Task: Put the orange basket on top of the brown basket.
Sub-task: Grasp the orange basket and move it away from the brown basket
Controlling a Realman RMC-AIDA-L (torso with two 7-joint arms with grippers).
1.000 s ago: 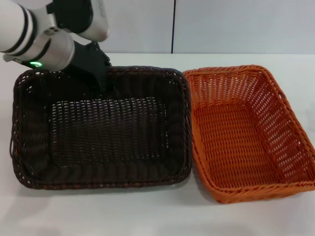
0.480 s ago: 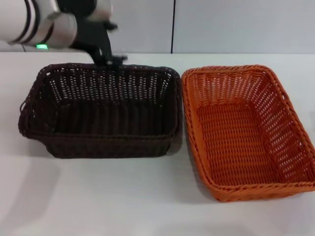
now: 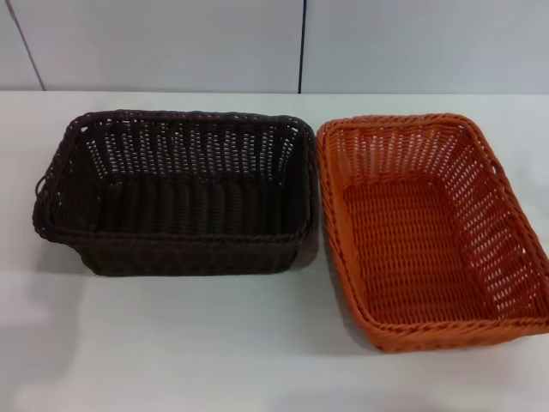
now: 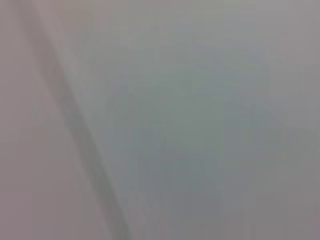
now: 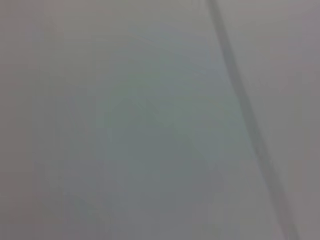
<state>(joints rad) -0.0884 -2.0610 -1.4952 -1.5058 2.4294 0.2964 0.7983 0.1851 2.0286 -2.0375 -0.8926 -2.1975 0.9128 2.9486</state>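
Note:
The brown basket (image 3: 176, 193) sits on the white table at the left of the head view, lying flat. The orange basket (image 3: 429, 227) lies flat on the table right beside it, on the right, their rims nearly touching. Both baskets are empty. Neither gripper shows in the head view. Both wrist views show only a blurred pale grey surface with a dark seam line.
The white table (image 3: 171, 343) stretches in front of both baskets. A pale wall with a vertical dark seam (image 3: 301, 43) stands behind the table's far edge.
My left arm, which was at the brown basket's far rim, has lifted away and left the head view. The brown basket shifted from a tipped pose to lying flat. The orange basket has not moved.

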